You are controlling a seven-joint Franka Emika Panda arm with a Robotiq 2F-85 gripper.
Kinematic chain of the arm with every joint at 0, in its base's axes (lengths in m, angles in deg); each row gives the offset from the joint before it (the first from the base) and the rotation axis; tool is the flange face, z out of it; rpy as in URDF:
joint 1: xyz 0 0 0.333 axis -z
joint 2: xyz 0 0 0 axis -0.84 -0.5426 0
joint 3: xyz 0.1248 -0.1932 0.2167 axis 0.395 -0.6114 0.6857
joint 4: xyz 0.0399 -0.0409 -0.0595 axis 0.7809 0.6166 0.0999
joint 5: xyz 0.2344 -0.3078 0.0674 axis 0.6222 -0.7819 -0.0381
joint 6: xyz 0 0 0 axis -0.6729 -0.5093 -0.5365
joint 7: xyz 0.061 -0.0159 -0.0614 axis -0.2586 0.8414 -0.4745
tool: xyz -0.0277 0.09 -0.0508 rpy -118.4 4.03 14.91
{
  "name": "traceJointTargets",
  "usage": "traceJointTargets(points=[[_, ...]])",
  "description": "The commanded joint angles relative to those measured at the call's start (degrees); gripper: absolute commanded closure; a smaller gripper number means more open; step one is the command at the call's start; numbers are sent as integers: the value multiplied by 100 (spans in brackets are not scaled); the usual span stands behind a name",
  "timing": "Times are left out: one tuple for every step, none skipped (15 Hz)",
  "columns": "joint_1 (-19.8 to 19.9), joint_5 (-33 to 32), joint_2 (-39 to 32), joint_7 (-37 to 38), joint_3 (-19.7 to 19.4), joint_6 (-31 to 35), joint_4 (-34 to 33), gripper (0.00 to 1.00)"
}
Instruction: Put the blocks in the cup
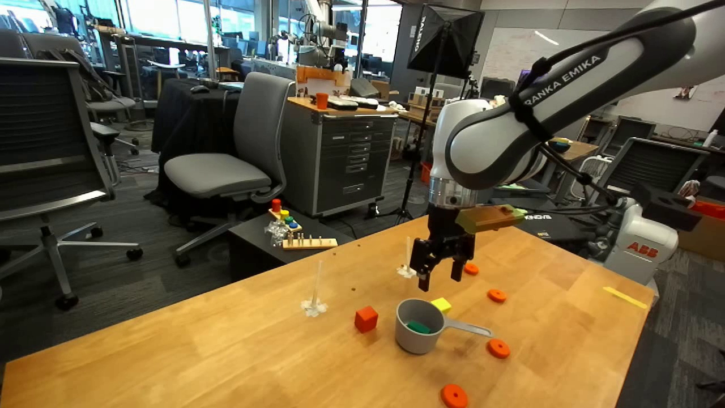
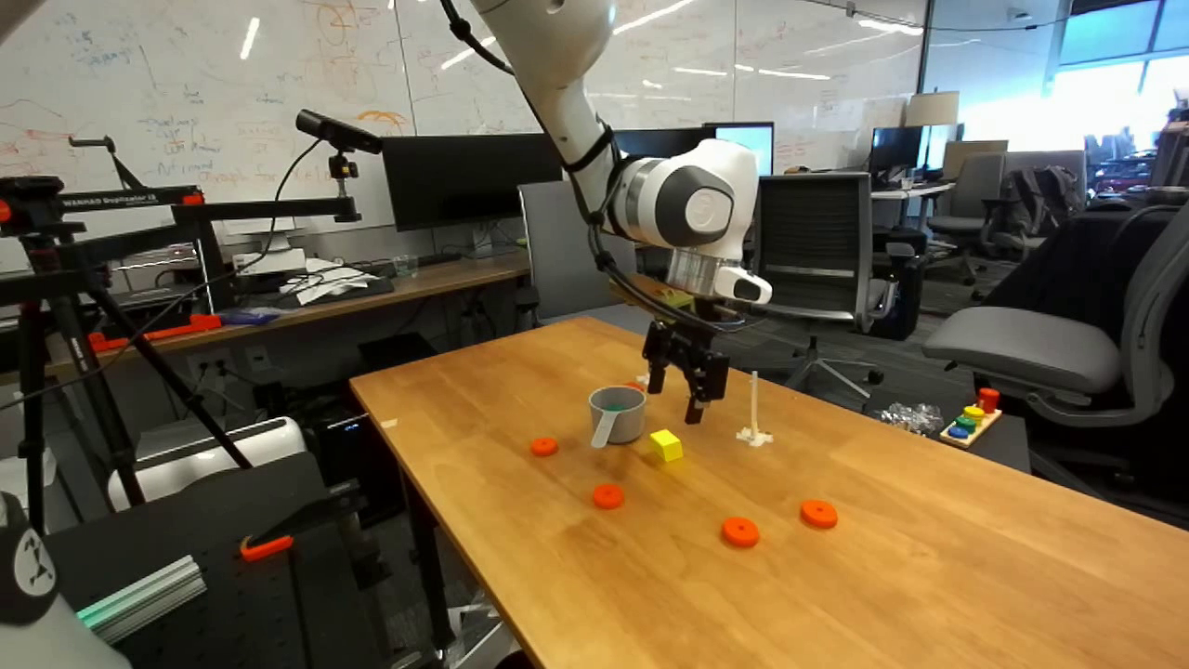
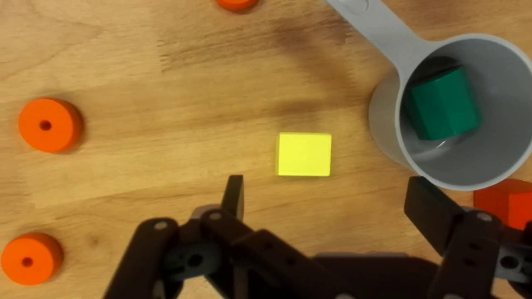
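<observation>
Furthest left on the wooden table [image 1: 226,345], in an exterior view, a thin pale rod [image 1: 318,286] stands upright, its foot in a crumpled whitish patch [image 1: 313,308]. To the right of it a red block [image 1: 366,319] rests on the table, near the cup but apart from it in this view. A second rod [image 1: 408,254] rises farther back. Then comes the cup [image 1: 415,342] — grey, upright, its straight handle [image 1: 467,327] reaching out to the right — and inside it, below the rim, lies the green block [image 1: 418,327]. Next is my gripper [image 1: 440,277], pointing down above the table, released, its fingers [image 1: 423,281] spread wide. The yellow block [image 1: 441,306] sits just beside the cup, partly hidden by it here; my wrist view shows a gap between the two. Four orange discs [image 1: 497,295] lie scattered after that. Last, near the table's right corner, a yellow strip [image 1: 625,297] lies flat.
</observation>
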State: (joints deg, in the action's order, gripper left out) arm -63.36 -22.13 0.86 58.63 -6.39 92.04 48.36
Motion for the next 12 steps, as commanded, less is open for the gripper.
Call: traceJointTargets(points=[[-75,-64,-122,173,-90,45,-100,0],[-74,-58,-149,181,-92,45,-106,0],[-73,-55,-172,185,-91,38,-113,0],[-74,-56,-197,191,-94,38,-120,0],[-69,-51,-219,194,-91,27,-130,0],[-63,-47,-241,199,-92,30,-135,0],[-62,-49,-259,205,-97,32,-139,0],[-55,-46,-278,201,-98,28,-147,0],[-49,-43,-295,200,-101,29,-153,0],[-45,-30,-310,219,-105,23,-158,0],[-49,-40,-323,222,-111,11,-167,0],[-43,-36,-336,219,-108,-2,-173,0]])
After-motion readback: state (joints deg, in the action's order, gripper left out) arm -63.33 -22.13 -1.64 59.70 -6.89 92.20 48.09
